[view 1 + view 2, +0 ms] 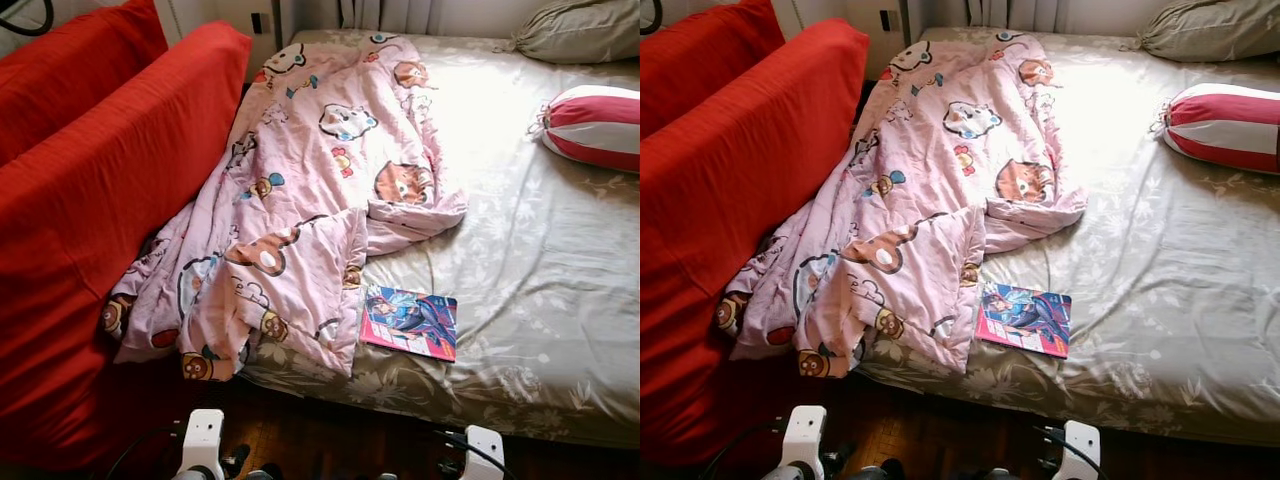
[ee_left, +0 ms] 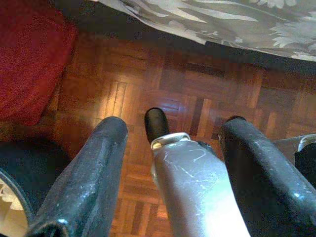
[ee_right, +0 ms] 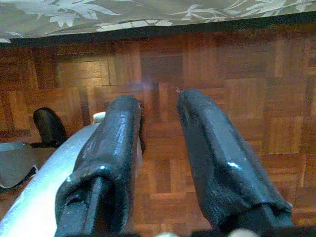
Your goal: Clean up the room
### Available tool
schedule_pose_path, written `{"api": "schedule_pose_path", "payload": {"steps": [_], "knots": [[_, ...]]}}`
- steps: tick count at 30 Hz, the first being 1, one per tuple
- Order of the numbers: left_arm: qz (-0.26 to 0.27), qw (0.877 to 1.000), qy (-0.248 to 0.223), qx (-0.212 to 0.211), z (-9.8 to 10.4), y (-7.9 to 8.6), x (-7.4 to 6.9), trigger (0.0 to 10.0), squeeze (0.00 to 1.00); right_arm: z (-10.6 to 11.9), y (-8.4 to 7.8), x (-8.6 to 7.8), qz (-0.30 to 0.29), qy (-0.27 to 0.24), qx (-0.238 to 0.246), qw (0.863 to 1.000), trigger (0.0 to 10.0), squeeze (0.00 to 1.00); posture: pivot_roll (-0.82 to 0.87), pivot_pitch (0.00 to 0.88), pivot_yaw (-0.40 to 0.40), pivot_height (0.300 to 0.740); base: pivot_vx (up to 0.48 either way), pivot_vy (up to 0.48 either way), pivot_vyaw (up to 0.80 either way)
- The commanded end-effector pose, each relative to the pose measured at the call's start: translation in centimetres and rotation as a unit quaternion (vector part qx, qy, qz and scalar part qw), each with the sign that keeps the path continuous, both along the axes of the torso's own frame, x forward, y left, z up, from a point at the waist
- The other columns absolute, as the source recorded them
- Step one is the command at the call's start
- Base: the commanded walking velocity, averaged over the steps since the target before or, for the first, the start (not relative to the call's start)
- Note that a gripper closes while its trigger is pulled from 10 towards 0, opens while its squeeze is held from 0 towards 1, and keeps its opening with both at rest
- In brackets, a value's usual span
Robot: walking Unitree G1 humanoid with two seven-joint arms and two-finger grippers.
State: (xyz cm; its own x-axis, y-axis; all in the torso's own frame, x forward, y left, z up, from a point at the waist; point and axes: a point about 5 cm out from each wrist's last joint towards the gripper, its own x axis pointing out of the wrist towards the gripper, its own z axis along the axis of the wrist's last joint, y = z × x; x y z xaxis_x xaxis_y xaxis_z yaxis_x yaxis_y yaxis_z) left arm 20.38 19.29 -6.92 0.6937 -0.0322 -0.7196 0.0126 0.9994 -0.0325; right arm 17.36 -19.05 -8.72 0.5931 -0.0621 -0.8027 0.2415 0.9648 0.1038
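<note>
Both hands, left [image 2: 170, 128] and right [image 3: 160, 106], low over parquet floor [image 3: 237, 74], fingers parted, grasping nothing

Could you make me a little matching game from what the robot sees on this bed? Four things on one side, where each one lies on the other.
Things:
1. pink cartoon blanket
2. comic book
3. red and white striped bolster
4. red sofa cushion

Places:
A. near the foot edge of the bed, just beside the blanket's corner
B. standing along the bed's left side
C. at the bed's right edge
D. spread over the left part of the bed

Pairs: 1-D, 2-A, 3-C, 4-B
</note>
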Motion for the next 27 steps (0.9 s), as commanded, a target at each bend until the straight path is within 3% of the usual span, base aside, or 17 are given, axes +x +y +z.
{"api": "schedule_pose_path", "payload": {"steps": [1, 8, 27], "knots": [[0.016, 1.0, 0.016, -0.003, -0.57, 0.47, -1.15, 10.0, 0.0, -0.44, 0.22, -0.88, 0.001, 0.015, 0.006, 1.0, 10.0, 0.0, -0.04, 0.212, -0.002, 0.74, 0.0, 0.0, 0.0], [0.017, 1.0, 0.015, -0.004, -0.48, 0.59, -1.0, 10.0, 0.0, -0.37, 0.3, -0.73, 0.002, 0.011, 0.005, 1.0, 10.0, 0.0, -0.05, 0.193, -0.001, 0.74, 0.0, 0.0, 0.0], [0.018, 1.0, 0.021, -0.005, -0.71, 0.51, -1.42, 10.0, 0.0, -0.48, 0.26, -1.0, 0.007, 0.016, 0.005, 1.0, 10.0, 0.0, -0.05, 0.174, -0.001, 0.74, 0.266, 0.0, 0.0]]}}
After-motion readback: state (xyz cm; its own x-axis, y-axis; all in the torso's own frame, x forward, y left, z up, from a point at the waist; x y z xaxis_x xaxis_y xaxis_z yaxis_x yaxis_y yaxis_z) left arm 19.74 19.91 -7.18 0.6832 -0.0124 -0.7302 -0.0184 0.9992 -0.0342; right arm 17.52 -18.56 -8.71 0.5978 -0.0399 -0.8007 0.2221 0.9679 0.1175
